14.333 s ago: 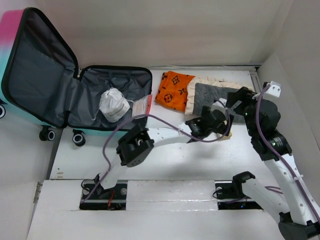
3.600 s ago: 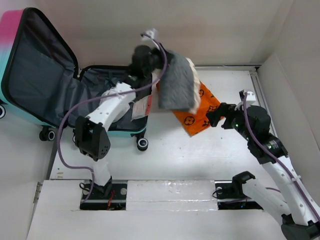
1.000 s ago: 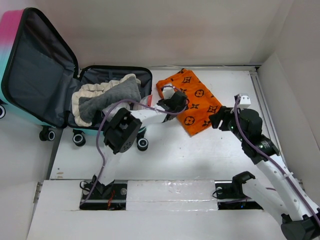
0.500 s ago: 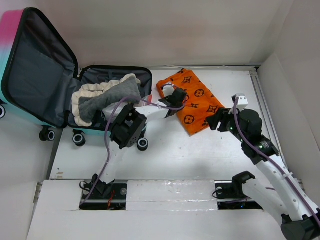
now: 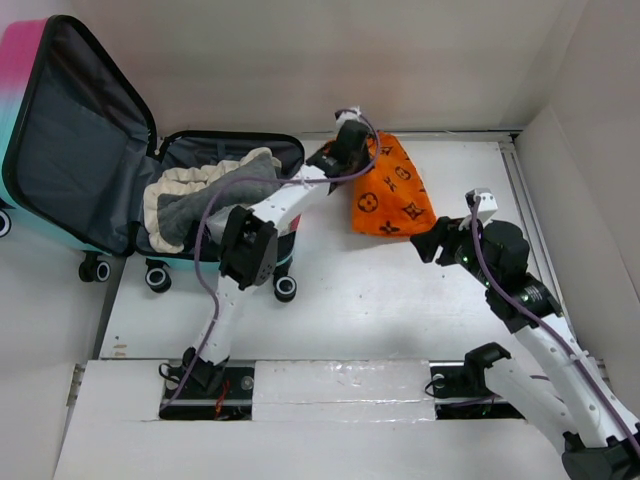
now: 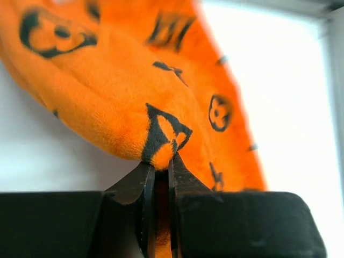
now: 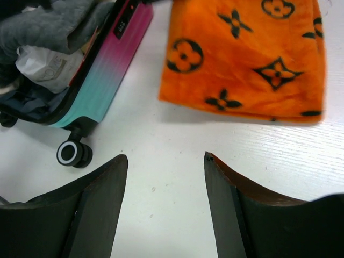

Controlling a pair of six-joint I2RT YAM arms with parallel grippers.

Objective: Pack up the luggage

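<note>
White table [image 5: 400,320]: the strip nearest the arm bases carries nothing to pack.
Right gripper [image 7: 164,160]: its fingers are spread with nothing between them. It hovers over the table just in front of the orange cloth's near edge and does not touch it.
Orange cloth [image 5: 392,195]: plush with a black monogram print. It is outside the case, just to the right of it, with its far end lifted and the rest hanging down toward the table.
Luggage [image 5: 85,140]: it sits at the left of the table and is open. The lid stands up at the far left and the lower half lies on the table, with the pink-to-teal shell and a wheel [image 5: 285,288] facing the arms.
Grey blanket [image 5: 215,195]: cream-edged and already inside the lower half, bunched and rising above the rim.
White item [image 7: 37,62]: tucked under the blanket in the same half. I cannot tell what it is.
Left gripper [image 6: 160,158]: the farther of the two grippers from the bases. Its jaws are pressed together on a fold of the orange cloth, held raised near the case's far right corner.
Done, by my reading: two items are packed and a third is gripped.
Left, by my reading: carry the cloth over the rim, release it, press the load down, then shut and zip the lid.
</note>
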